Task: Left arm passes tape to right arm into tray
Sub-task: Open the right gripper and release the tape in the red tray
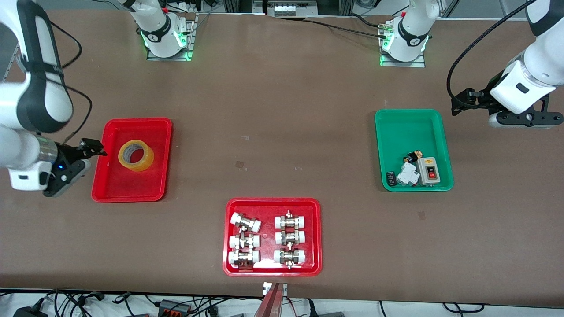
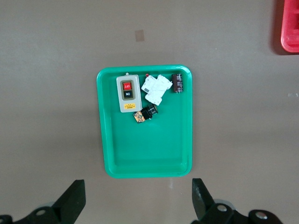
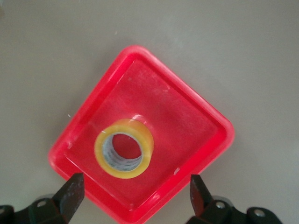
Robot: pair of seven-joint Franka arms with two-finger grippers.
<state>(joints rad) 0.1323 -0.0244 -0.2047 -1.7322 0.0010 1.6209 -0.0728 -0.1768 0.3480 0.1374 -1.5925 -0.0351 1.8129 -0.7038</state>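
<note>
The tape, a yellowish roll with a pale core, lies flat in the plain red tray at the right arm's end of the table. My right gripper hovers over that tray's edge, open, with nothing between its fingers. The right wrist view shows the tape in the tray just ahead of the open right gripper. My left gripper hangs over bare table beside the green tray, open and empty. The left wrist view shows the left gripper with its fingers wide apart.
A green tray with a switch box and small electrical parts sits at the left arm's end. A second red tray with several white-capped metal fittings lies nearest the front camera; its corner shows in the left wrist view.
</note>
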